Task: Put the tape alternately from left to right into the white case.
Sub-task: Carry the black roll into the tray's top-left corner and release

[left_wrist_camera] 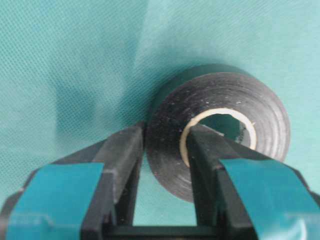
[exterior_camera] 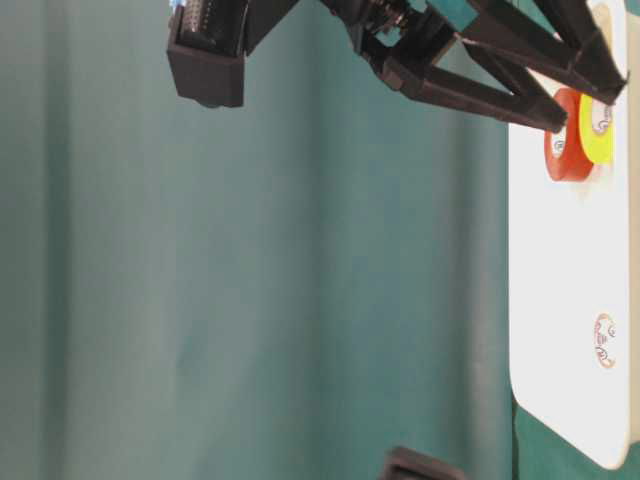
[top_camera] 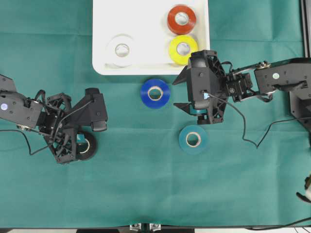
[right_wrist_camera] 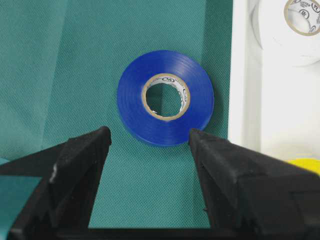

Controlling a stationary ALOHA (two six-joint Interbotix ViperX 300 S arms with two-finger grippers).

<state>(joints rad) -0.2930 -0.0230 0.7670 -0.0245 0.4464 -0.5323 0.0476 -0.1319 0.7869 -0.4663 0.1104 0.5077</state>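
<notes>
On the green cloth (top_camera: 136, 189) at the left, the black roll (top_camera: 87, 146) sat clenched in the left gripper (left_wrist_camera: 165, 150), one finger (left_wrist_camera: 122, 155) pressed against its outer wall and the other inside the pale core, so the jaws pinched the roll's wall between them. Near the middle of the cloth, just below the white case (top_camera: 102, 34), lay the blue roll (top_camera: 155, 93), flat and untouched. The right gripper (right_wrist_camera: 150, 142) hung just beside it with its jaws spread wide and nothing between them; in the right wrist view the blue roll lay just ahead of the fingertips. The teal roll (top_camera: 193, 139) lay flat lower down, apart from the blue one and near the right arm. Inside the white case lay three rolls: the white roll (top_camera: 121, 50) near the left end, the orange-red roll (top_camera: 181, 19) and the yellow roll (top_camera: 183, 49) close together at the right end, the yellow nearer the case's front rim
</notes>
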